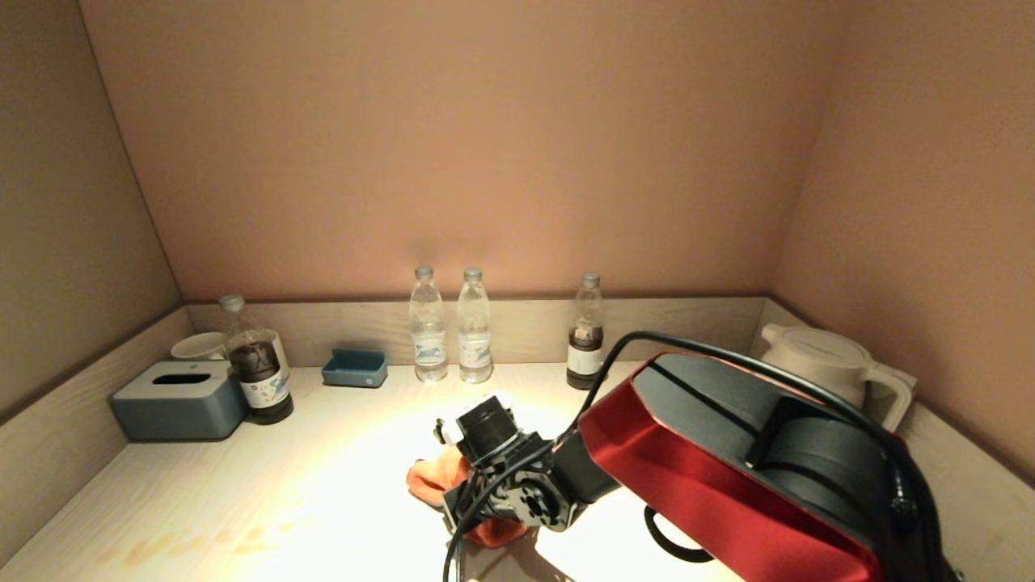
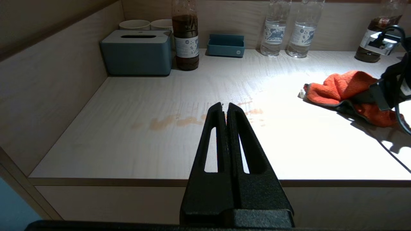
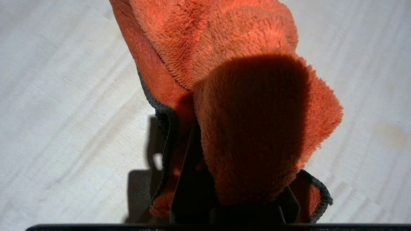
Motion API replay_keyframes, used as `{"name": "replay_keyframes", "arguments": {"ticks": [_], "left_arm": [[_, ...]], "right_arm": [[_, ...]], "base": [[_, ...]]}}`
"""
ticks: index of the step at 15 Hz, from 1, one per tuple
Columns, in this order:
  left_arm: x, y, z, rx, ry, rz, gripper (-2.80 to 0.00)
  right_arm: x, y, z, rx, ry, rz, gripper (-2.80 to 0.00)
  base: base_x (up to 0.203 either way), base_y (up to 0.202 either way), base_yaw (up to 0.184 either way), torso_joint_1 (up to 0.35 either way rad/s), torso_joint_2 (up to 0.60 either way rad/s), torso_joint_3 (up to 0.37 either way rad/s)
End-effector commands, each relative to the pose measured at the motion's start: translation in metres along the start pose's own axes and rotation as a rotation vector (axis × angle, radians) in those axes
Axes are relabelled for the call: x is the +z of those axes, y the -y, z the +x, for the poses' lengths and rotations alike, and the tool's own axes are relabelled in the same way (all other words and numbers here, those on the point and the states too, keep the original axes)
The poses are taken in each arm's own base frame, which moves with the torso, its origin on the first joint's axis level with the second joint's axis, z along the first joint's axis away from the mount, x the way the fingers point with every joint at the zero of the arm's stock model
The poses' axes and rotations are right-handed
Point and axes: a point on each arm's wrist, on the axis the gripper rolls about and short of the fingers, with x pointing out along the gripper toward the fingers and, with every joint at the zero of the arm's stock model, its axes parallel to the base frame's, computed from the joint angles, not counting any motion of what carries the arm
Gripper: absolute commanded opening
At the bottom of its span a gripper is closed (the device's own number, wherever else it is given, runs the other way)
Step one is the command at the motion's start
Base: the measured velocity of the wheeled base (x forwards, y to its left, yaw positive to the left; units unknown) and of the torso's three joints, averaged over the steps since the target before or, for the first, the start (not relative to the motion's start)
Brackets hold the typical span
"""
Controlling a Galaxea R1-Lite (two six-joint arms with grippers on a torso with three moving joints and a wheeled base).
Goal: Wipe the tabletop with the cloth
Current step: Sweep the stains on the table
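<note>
gripping the orange cloth (image 3: 244, 106), the right gripper (image 1: 477, 493) is clamped on a bunched fold, pressing it onto the tabletop (image 1: 267, 493) near the front middle. cloth sits crumpled under the wrist, part trailing toward the back. brownish stain (image 2: 179, 121) streaks lie toward the left front, well apart from the cloth and looking untouched. judgement: pickup done, wiping barely begun or not yet at the mess; the sweep leftward is what's left. left gripper (image 2: 224, 110) hangs off the front edge, fingers together, holding nothing. bottles and tissue box (image 1: 179, 398) along the back.
</note>
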Motion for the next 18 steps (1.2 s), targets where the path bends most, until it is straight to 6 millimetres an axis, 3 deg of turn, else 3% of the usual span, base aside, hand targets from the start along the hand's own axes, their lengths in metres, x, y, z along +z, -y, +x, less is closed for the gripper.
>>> {"name": "replay_keyframes", "arguments": {"ticks": [1, 7, 11, 15, 18], "left_arm": [[0.000, 0.000, 0.000, 0.000, 0.000, 0.000, -2.80], [0.000, 0.000, 0.000, 0.002, 0.000, 0.000, -2.80], [0.000, 0.000, 0.000, 0.000, 0.000, 0.000, -2.80], [0.000, 0.000, 0.000, 0.000, 0.000, 0.000, -2.80], [0.000, 0.000, 0.000, 0.000, 0.000, 0.000, -2.80]], "right_arm": [[0.001, 0.016, -0.022, -0.019, 0.048, 0.029, -2.80], [-0.016, 0.052, -0.054, -0.075, 0.075, 0.092, -2.80], [-0.046, 0.093, -0.089, -0.142, 0.084, 0.166, -2.80], [-0.061, 0.134, -0.126, -0.233, 0.149, 0.255, -2.80], [-0.067, 0.147, -0.142, -0.272, 0.191, 0.285, -2.80]], "base": [[0.000, 0.000, 0.000, 0.000, 0.00, 0.000], [0.000, 0.000, 0.000, 0.000, 0.00, 0.000], [0.000, 0.000, 0.000, 0.000, 0.00, 0.000], [0.000, 0.000, 0.000, 0.000, 0.00, 0.000], [0.000, 0.000, 0.000, 0.000, 0.00, 0.000]]}}
